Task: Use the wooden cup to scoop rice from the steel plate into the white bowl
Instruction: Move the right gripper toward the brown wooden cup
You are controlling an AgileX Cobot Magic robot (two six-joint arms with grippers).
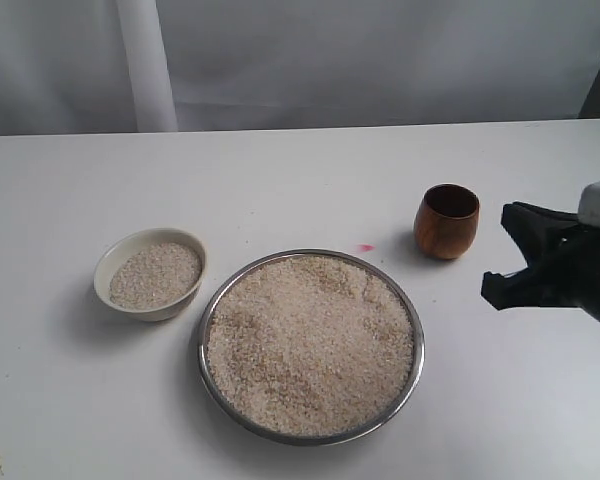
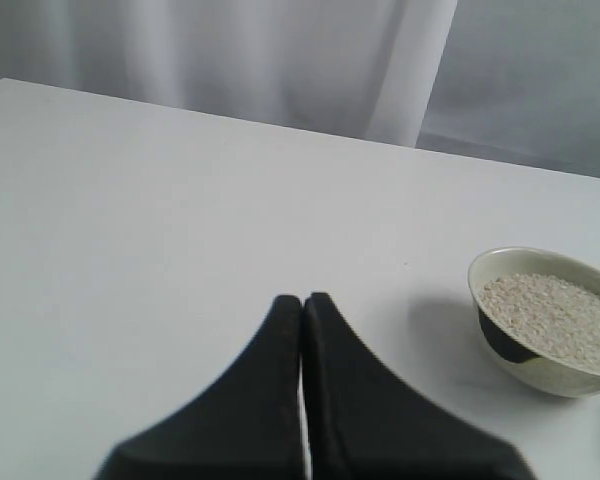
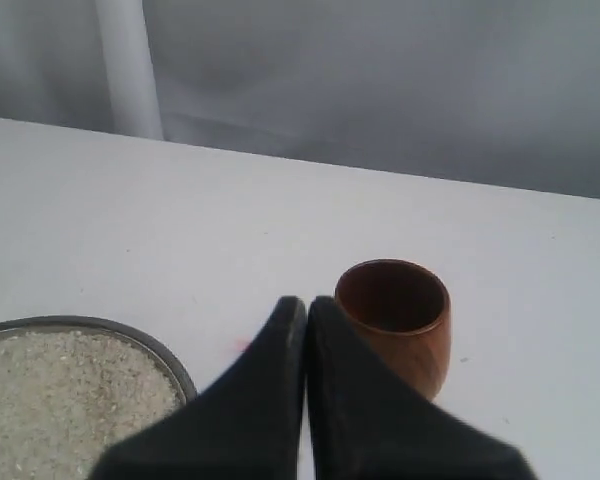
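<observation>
The steel plate (image 1: 212, 318) lies front centre, heaped with rice (image 1: 310, 345); its rim (image 3: 170, 362) also shows in the right wrist view. Left of it sits the white bowl (image 1: 115, 255), partly filled with rice (image 1: 156, 275); the left wrist view shows the bowl (image 2: 548, 372) too. The wooden cup (image 1: 446, 221) stands upright and empty behind the plate's right side. My right gripper (image 1: 500, 255) hangs just right of the cup, shut on nothing; its tips (image 3: 306, 300) are still well above the table, higher than the cup (image 3: 398, 318). My left gripper (image 2: 302, 298) is shut, empty, over bare table left of the bowl.
A small pink mark (image 1: 365, 247) lies on the white table (image 1: 280, 170) between plate and cup. A grey curtain (image 1: 380, 60) hangs behind the table's far edge. The left arm is outside the exterior view.
</observation>
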